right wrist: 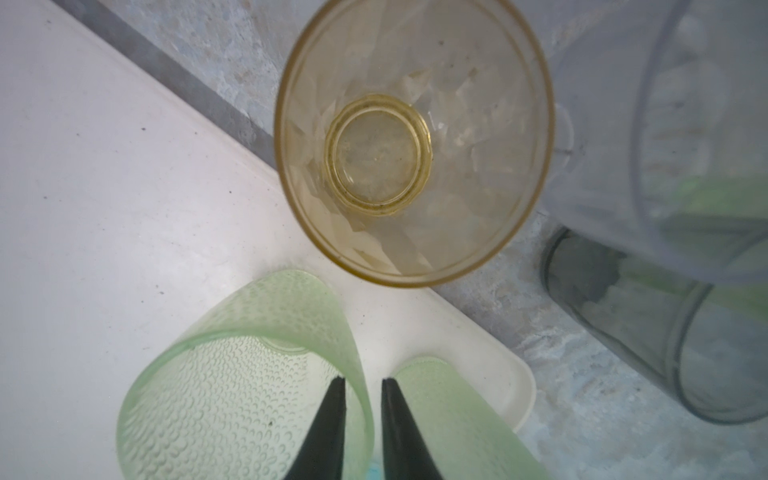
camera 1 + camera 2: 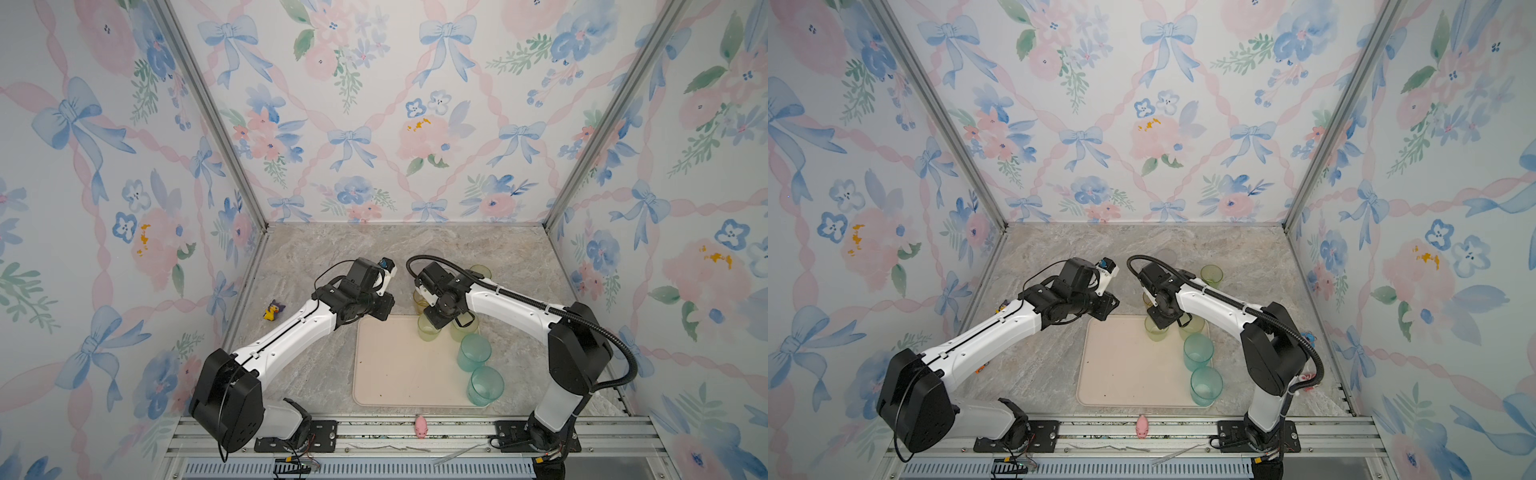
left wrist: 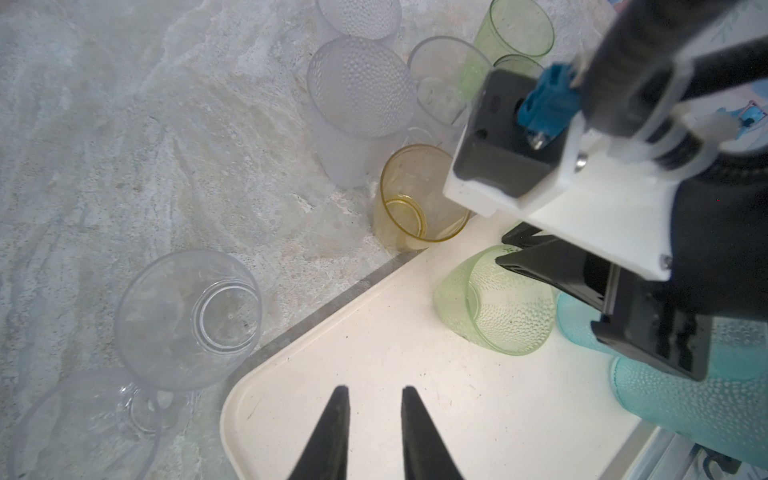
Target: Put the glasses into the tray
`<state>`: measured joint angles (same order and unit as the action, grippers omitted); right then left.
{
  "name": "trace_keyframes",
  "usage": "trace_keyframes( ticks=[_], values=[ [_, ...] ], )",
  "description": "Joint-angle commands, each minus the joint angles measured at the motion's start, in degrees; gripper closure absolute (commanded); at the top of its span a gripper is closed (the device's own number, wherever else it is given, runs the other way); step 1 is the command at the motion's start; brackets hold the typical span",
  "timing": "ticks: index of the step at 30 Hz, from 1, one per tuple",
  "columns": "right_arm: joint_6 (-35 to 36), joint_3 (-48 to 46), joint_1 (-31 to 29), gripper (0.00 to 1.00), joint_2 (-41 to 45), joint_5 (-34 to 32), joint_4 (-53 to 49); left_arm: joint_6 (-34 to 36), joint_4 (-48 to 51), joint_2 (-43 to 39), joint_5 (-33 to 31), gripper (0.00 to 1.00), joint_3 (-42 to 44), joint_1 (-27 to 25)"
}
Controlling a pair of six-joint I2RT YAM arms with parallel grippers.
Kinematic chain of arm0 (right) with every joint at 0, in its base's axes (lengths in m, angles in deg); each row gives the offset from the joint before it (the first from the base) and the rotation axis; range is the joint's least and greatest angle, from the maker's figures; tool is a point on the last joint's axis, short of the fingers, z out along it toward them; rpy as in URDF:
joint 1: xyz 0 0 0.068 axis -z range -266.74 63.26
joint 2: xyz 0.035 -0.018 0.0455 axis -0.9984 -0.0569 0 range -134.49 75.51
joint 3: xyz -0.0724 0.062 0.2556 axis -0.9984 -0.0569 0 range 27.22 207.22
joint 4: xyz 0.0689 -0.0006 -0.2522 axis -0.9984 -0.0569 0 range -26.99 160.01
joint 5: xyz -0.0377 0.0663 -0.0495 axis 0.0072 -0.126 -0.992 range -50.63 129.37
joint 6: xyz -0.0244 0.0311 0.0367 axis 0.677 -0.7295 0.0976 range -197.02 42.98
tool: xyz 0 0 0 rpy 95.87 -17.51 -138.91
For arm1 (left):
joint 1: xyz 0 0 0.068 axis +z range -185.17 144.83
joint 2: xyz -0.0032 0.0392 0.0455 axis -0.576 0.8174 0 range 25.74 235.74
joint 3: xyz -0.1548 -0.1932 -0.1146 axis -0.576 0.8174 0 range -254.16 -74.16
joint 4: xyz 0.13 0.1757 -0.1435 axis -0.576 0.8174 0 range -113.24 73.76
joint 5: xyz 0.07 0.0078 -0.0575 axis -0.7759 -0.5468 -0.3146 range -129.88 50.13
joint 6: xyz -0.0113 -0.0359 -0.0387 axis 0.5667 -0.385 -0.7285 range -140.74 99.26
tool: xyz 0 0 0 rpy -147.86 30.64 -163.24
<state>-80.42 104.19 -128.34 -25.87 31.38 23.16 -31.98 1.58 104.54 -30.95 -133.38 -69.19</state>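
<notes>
Pale green dimpled glasses [image 1: 232, 395], two, stand in the cream tray [image 2: 395, 374] beside two teal glasses [image 2: 473, 351]. My right tool [image 1: 362, 384] straddles one green rim, narrowly parted. I see the amber glass [image 1: 415, 166] just outside, on the marbled surface [image 3: 124, 145]. My left tool [image 3: 374, 392] hovers over the tray, narrow and empty.

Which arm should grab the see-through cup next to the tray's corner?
Left, probably. The left gripper is open and empty, with the clear glass close by. The right gripper is at a pale green glass in the tray.
</notes>
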Motion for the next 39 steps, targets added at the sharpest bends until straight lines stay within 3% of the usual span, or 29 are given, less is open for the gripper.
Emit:
trace_keyframes(
  ticks=[1, 6, 11, 18, 30, 39],
  values=[
    [0.14, 0.2, 0.64, 0.78, 0.91, -0.19, -0.77, -0.75, 2.06, -0.84, 1.26, 0.75, 1.99, -0.67],
    [-0.12, 0.5, 0.75, 0.66, 2.43, -0.2, -1.18, -1.88, 2.09, 0.03, 2.9, 0.76, 4.51, -2.05],
    [-0.78, 1.54, 0.78, 0.63, 8.3, 1.08, -1.63, -3.62, 1.62, 2.41, 4.31, 0.77, 5.95, -3.92],
    [-2.77, 3.37, 2.23, 0.56, 18.94, 2.32, -2.13, -7.01, -8.11, 4.77, 6.86, 0.77, 8.2, -4.57],
    [-5.4, -1.12, 13.56, 0.55, 31.42, 6.26, -1.14, -7.56, -13.35, 15.83, 8.92, 0.79, 5.54, -5.05],
    [-5.23, -1.98, 16.15, 0.56, 33.07, 7.31, -1.84, -7.34, -14.43, 20.08, 8.91, 0.79, 2.17, -5.31]
  ],
)
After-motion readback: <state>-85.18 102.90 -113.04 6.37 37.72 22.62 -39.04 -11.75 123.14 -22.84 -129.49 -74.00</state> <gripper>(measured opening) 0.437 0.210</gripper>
